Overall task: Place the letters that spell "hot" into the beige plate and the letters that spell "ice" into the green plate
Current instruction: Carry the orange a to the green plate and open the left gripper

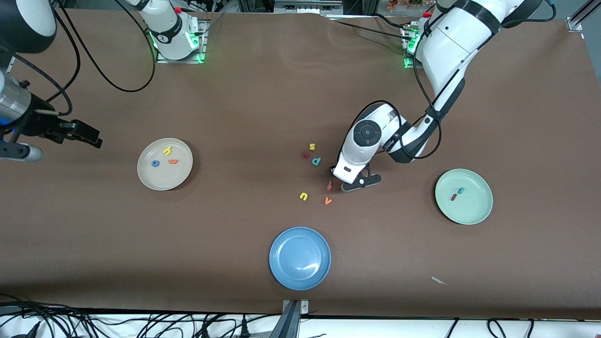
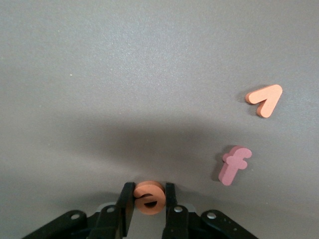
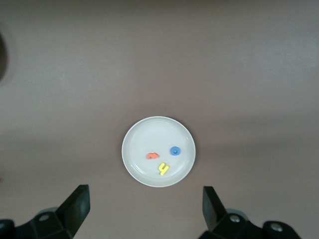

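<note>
At table level among the loose letters, the left gripper (image 2: 148,206) has its jaws pinched on the orange e (image 2: 149,197), with the reddish f (image 2: 234,165) at two o'clock. It should lift straight up before carrying the e to the green plate (image 1: 479,210), where c (image 1: 461,190) and i (image 1: 454,197) lie. Over the beige plate (image 3: 133,164), holding h, o, t, the right gripper (image 3: 145,211) moves, jaws wide and empty.

Left gripper (image 2: 149,206) fingers (image 2: 127,204) pinching orange e (image 2: 149,197); reddish f (image 2: 234,165), orange v (image 2: 265,99) on table (image 2: 124,74).
</note>
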Controlling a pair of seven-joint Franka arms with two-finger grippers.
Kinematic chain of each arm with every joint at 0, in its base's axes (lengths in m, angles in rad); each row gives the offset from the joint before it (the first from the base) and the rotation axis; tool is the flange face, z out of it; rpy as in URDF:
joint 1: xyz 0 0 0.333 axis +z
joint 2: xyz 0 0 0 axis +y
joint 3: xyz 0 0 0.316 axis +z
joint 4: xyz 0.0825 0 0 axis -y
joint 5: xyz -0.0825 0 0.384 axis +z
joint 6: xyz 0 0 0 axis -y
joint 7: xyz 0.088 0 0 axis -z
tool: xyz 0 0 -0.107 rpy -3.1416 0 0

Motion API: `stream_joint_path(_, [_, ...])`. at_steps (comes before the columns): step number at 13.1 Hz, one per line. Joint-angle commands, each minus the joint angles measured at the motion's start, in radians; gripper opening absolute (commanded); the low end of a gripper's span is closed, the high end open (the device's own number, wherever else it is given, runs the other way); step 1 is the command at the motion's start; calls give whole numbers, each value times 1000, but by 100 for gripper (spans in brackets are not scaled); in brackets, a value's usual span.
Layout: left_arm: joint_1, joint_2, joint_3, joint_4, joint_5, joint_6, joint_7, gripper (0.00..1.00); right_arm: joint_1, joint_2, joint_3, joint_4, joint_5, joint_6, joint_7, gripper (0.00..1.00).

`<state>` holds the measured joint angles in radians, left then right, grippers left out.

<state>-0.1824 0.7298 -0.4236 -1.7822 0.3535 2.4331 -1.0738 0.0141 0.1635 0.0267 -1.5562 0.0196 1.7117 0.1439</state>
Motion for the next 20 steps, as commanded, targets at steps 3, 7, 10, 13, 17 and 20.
stream_joint_path(3, [-5, 0, 9, 26, 38, -46, -18, 20, 27, 56, 12, 4, 8, 69, -7, 100])
stream_joint_path(7, [61, -18, 5, 154, 30, -297, 135, 17, 21, 30, -23, 13, 6, 34, -17, 100])
stream_joint_path(10, [154, -50, 3, 164, 28, -380, 314, 16, 46, 34, -10, 13, -1, 37, 3, 100])
stream_joint_path(13, [257, -76, 3, 162, 33, -413, 492, 16, 47, 122, -11, 16, 14, 60, -21, 100])
stream_joint_path(17, [392, -79, 8, 159, 41, -443, 720, 16, 73, 116, -14, 1, 7, 57, -17, 100])
stream_joint_path(20, [468, -78, 8, 145, 65, -443, 836, 16, 81, 119, -16, -16, -35, 114, -14, 100])
